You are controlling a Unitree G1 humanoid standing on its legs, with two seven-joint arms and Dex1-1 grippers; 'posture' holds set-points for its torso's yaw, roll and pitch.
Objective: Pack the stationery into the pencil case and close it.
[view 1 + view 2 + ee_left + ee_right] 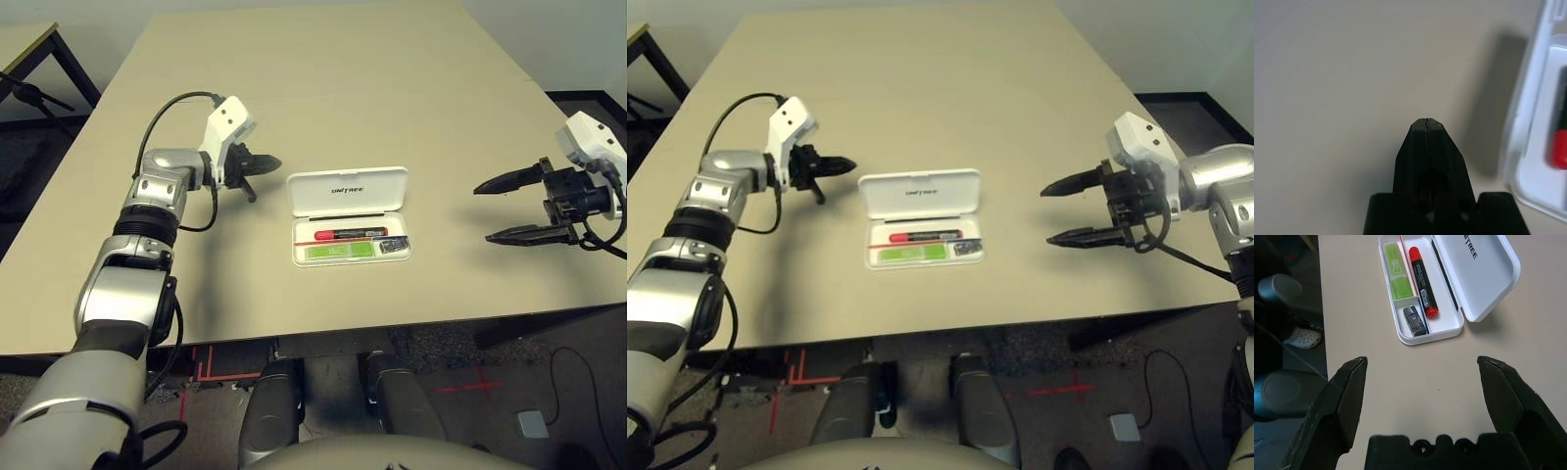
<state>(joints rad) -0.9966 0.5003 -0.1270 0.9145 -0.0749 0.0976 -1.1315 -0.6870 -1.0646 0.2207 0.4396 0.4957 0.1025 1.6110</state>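
The white pencil case [349,189] lies open at the table's middle, its lid tilted up at the far side. In its tray rest the black marker [350,234] with a red cap, the light-green flat stick [337,252] and the tiny dark piece [394,247]. From the right wrist view I see the same three: marker [1422,277], green stick [1394,270], dark piece [1414,320]. My left gripper [269,164] is shut and empty, just left of the lid's corner. My right gripper [483,211] stands wide open, empty, well to the right of the case [1486,269].
The tan table [323,88] stretches bare behind and beside the case. Its front edge runs just below the case. Red tape marks [460,384] and dark floor show beneath the table. A black stand [29,93] sits off the far left corner.
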